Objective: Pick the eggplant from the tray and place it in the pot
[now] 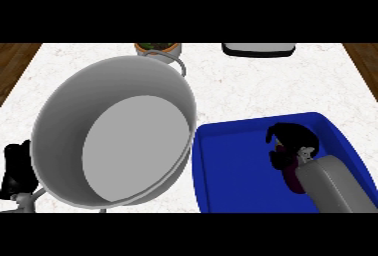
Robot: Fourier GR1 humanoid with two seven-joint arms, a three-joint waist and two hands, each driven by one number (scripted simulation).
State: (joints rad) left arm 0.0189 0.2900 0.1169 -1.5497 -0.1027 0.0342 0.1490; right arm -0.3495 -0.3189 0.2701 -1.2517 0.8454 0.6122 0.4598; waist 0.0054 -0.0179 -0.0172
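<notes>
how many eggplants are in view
1. The eggplant lies in the blue tray at the right, mostly covered by the right hand curled over it. More could be hidden beneath the hand, but none shows.

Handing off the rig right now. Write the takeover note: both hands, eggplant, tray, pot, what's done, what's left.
Right hand: down in the blue tray, fingers curled on the eggplant.
Left hand: open, resting at the view's left edge beside the grey pot.
Done: eggplant grasped.
Left: lift it out of the tray, carry it left, place it in the pot.
</notes>
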